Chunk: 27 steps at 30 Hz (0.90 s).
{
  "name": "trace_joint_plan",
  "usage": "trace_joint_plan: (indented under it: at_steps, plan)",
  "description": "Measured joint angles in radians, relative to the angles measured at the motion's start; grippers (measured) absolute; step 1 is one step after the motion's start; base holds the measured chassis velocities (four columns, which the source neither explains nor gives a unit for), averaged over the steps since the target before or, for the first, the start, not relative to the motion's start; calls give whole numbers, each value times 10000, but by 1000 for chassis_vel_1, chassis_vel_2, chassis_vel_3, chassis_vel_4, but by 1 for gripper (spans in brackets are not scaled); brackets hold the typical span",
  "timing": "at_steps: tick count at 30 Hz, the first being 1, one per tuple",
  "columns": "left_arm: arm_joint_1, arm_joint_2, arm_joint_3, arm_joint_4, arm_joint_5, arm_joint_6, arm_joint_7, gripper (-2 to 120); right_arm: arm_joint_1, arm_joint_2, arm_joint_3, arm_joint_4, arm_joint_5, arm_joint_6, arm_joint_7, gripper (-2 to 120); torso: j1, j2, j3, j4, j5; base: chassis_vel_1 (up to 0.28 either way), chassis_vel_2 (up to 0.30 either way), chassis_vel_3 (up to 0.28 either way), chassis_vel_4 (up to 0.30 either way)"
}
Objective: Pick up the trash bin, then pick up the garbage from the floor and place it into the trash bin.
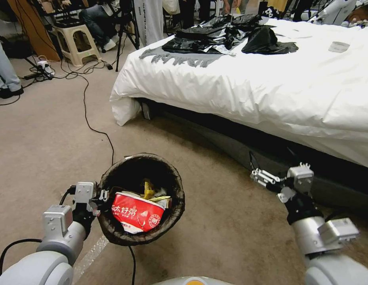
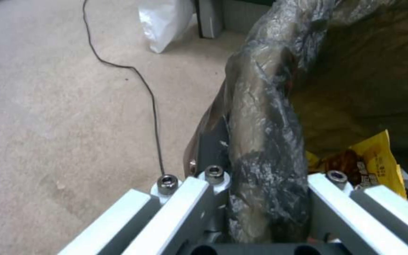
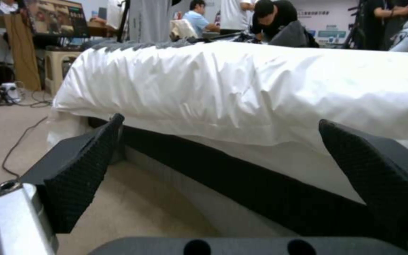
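My left end effector [image 1: 103,196] pinches the trash bin [image 1: 141,198] rim, bin held off the carpet, red noodle bowl [image 1: 137,213] inside; right end effector [image 1: 255,169] spread, empty, beside the bed [image 1: 271,87]

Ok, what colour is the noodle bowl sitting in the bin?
Red with white lettering; the noodle bowl shows best in the head view, inside the trash bin.

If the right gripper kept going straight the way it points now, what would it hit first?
Probably the dark base of the bed, below the overhanging white quilt. The open right gripper faces it across bare carpet, with nothing between; depth is hard to judge.
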Motion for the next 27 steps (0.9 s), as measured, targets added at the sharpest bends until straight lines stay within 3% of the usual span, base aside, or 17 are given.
trace_joint_plan:
  at_steps: [10,27]
  plan:
    - [8,-41,-48,0,-18,165,-12,1,-738,134,260,-103,-118,831,73,100,0,0,1,-4,1,0,0,0,0]
    - [-1,-129,-33,0,-79,220,-8,1,-617,79,534,-100,248,715,77,100,0,0,1,-3,1,13,13,12,14]
